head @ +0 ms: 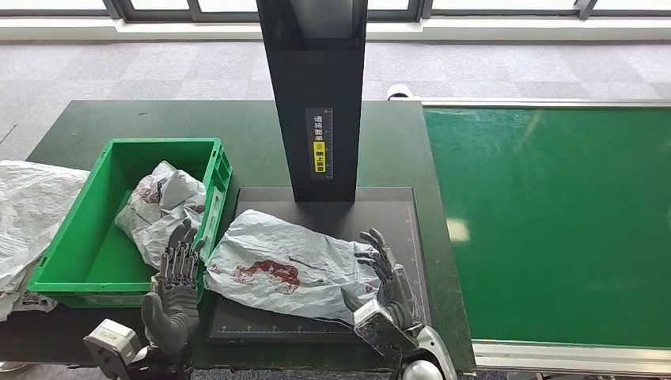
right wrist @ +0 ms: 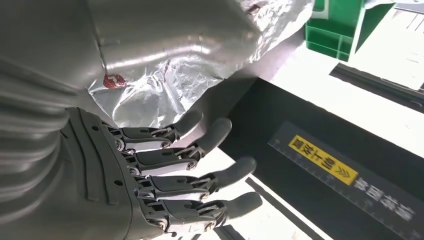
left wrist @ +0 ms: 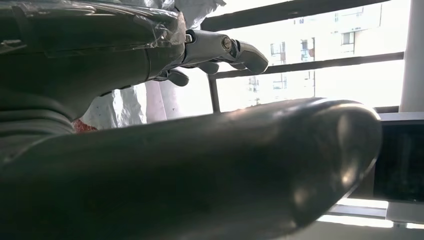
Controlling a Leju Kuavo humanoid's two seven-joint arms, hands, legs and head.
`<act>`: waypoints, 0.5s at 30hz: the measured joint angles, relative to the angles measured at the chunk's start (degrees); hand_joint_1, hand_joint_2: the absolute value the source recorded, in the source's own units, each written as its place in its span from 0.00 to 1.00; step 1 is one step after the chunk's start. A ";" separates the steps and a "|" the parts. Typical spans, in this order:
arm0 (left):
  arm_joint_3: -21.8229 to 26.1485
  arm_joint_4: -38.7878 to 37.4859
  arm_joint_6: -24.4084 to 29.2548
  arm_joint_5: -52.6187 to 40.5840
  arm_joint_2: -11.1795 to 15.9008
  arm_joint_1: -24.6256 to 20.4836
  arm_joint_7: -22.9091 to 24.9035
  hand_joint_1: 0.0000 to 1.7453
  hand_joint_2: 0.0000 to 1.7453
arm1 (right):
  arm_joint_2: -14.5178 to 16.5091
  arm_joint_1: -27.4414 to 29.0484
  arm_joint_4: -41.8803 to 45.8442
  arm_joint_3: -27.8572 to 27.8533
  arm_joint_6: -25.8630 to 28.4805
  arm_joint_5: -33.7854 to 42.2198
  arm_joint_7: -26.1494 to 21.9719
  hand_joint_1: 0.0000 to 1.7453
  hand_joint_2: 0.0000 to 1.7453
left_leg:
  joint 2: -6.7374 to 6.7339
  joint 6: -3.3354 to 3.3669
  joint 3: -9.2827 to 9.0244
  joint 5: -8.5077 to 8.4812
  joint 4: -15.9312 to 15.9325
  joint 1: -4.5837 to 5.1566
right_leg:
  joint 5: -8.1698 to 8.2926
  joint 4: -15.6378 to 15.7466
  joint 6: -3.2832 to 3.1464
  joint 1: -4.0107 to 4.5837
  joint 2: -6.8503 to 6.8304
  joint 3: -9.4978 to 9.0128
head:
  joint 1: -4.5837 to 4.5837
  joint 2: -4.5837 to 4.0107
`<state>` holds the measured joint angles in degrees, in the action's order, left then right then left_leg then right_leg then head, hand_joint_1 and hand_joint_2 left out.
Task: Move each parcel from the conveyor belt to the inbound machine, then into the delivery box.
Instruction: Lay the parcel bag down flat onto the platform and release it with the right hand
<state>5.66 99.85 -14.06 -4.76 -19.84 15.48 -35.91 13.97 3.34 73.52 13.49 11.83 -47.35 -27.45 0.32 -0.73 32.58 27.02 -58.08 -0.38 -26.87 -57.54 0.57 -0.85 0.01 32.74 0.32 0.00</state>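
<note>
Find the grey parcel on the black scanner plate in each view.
Head view: grey parcel lies on the scanner plate, between both hands.
Left wrist view: pale crumpled patch behind the hand.
Right wrist view: crinkled bag beyond the fingers.
Shared landmark: its red print.

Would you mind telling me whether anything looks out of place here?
The parcel on the machine's platform lies askew, its left end overhanging the edge beside the green box. Otherwise nothing stands out.

I see a dark green table (head: 253, 127) carrying a green plastic crate (head: 87, 261) and a black scanner base plate (head: 396, 210).
</note>
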 joint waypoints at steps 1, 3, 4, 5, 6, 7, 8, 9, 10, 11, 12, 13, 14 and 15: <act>0.00 0.10 0.09 -0.01 -0.01 0.02 0.04 0.00 0.00 | 0.00 0.35 0.90 0.00 -0.10 0.10 -0.05 0.00 1.00 | 0.00 0.00 0.00 0.00 0.00 0.00 | 0.00 0.00 0.00 0.00 0.00 0.00 | -0.01 0.00; -0.01 0.24 0.43 -0.19 -0.01 0.04 0.18 0.00 0.00 | 0.00 0.90 2.32 0.00 -0.31 0.62 -0.57 0.00 1.00 | 0.00 0.00 0.00 0.00 0.00 0.00 | 0.00 0.00 0.00 0.00 0.00 0.00 | 0.00 0.00; -0.03 0.27 0.87 -0.45 -0.01 0.04 0.36 0.00 0.00 | 0.00 1.23 3.03 0.00 -0.37 1.08 -1.14 0.00 1.00 | 0.00 0.00 -0.01 0.00 0.00 0.00 | 0.00 0.00 0.00 0.00 -0.01 0.00 | -0.01 0.00; -0.11 0.33 1.66 -0.82 -0.01 0.04 0.70 0.00 0.00 | 0.00 1.71 3.99 0.00 -0.41 1.55 -1.82 0.00 1.00 | 0.01 0.00 -0.01 0.00 0.00 0.00 | 0.00 0.00 0.00 0.00 -0.01 0.00 | -0.01 -0.01; -0.32 0.44 2.77 -1.35 -0.01 0.04 1.25 0.00 0.00 | 0.00 2.37 5.31 0.00 -0.47 1.93 -2.46 0.00 1.00 | 0.01 0.00 -0.01 0.00 -0.01 0.00 | 0.00 0.00 0.00 0.00 -0.02 0.00 | -0.01 -0.01; -0.63 0.57 4.22 -2.01 -0.01 0.03 1.99 0.00 0.00 | 0.00 3.16 6.92 0.00 -0.60 2.18 -2.91 0.00 1.00 | 0.02 0.00 -0.01 0.00 -0.01 0.00 | 0.00 0.01 0.00 0.00 -0.02 0.00 | -0.01 -0.01; -1.07 0.73 6.03 -2.87 -0.01 0.01 2.94 0.00 0.00 | 0.00 4.03 8.81 -0.01 -0.81 2.34 -3.14 0.00 1.00 | 0.01 0.00 -0.01 0.00 -0.01 0.00 | 0.00 0.01 0.00 0.00 -0.02 0.00 | -0.01 -0.01; -1.59 0.87 7.95 -3.91 0.01 -0.02 3.96 0.00 0.00 | 0.00 4.94 10.70 -0.03 -1.07 2.48 -3.18 0.00 1.00 | 0.01 0.00 -0.01 0.00 -0.01 0.00 | 0.00 0.01 0.00 0.00 -0.01 0.00 | -0.01 0.00; -2.15 0.99 10.24 -5.25 0.02 -0.08 5.08 0.00 0.00 | 0.00 5.86 12.72 -0.15 -1.30 2.60 -3.17 0.00 1.00 | 0.01 0.00 -0.01 0.00 -0.01 0.00 | 0.00 0.01 0.00 0.00 -0.01 0.01 | -0.01 0.00; -2.78 1.09 12.69 -6.83 0.06 -0.17 6.18 0.00 0.00 | 0.00 6.80 14.77 -0.39 -1.45 2.69 -3.16 0.00 1.00 | 0.01 0.01 -0.01 0.00 -0.01 0.00 | 0.00 0.01 0.00 0.00 -0.01 0.02 | -0.01 0.00; -3.41 1.16 14.95 -8.42 0.10 -0.28 7.15 0.00 0.00 | 0.01 7.73 16.69 -0.76 -1.53 2.69 -3.19 0.00 1.00 | 0.01 0.01 -0.01 0.01 -0.01 0.00 | 0.00 0.01 0.00 0.00 -0.01 0.02 | -0.01 0.00; -4.09 1.19 16.99 -10.07 0.15 -0.41 7.99 0.00 0.00 | 0.04 8.62 18.58 -1.20 -1.59 2.61 -3.22 0.00 1.00 | 0.01 0.02 0.00 0.02 -0.01 0.00 | 0.00 0.01 0.00 0.00 -0.01 0.03 | -0.01 0.00; -4.73 1.19 18.50 -11.41 0.21 -0.54 8.62 0.00 0.00 | 0.09 9.46 20.34 -1.68 -1.67 2.48 -3.25 0.00 1.00 | 0.01 0.03 0.00 0.03 -0.01 0.01 | 0.00 0.01 0.00 0.00 -0.01 0.03 | -0.01 0.00; -5.36 1.18 19.58 -12.57 0.28 -0.66 9.12 0.00 0.00 | 0.19 10.27 21.99 -2.14 -1.77 2.34 -3.31 0.00 1.00 | 0.00 0.04 0.00 0.04 -0.01 0.01 | 0.00 0.02 0.00 -0.01 0.00 0.03 | -0.01 0.00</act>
<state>0.30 101.02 5.52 -17.34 -19.56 14.81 -26.79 14.16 13.61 95.52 11.34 10.06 -45.01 -30.76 0.32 -0.70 32.57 27.06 -58.09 -0.38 -26.88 -57.52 0.58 -0.85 0.01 32.77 0.31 0.00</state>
